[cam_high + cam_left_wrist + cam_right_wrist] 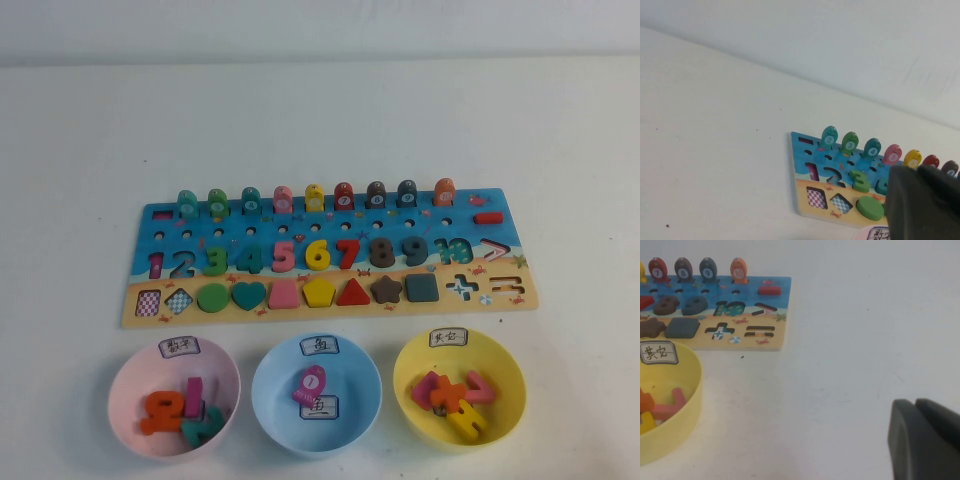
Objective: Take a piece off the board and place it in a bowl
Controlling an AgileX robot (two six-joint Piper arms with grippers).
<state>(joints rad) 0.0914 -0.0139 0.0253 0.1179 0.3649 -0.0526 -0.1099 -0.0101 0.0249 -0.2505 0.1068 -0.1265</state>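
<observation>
Board (330,262) lies w/ its long axis left-right, mid-table, past a row of three bowls. Far edge carries a line of upright fish: teal piece (188,205) at the far left end, standing on end, numbered spot facing the near side. Just right of it a brighter green fish (218,203), then another teal fish (251,201), pink, yellow, red, brown, dark blue, orange. Nothing sits on or over the piece; holes and number row lie nearer.

Nearer on the board: numbers row, then shapes row (green circle (212,298), teal heart, pink trapezoid, yellow pentagon, red triangle, star, grey square).

Bowls on the near side: pink bowl (128,372) at left w/ orange, pink and teal bits; blue bowl (268,378) in the middle w/ one pink fish (309,384) lying in it; yellow bowl (505,365) at right w/ pink and yellow bits.

Neither arm shows in the high view. Left gripper (925,205) seen only in left wrist view, dark fingers pressed together, holding nothing, near the board's left end, apart from the piece. Right gripper (926,440) in right wrist view, over bare table right of the yellow bowl; fingers together w/ only a thin seam, nothing held.
</observation>
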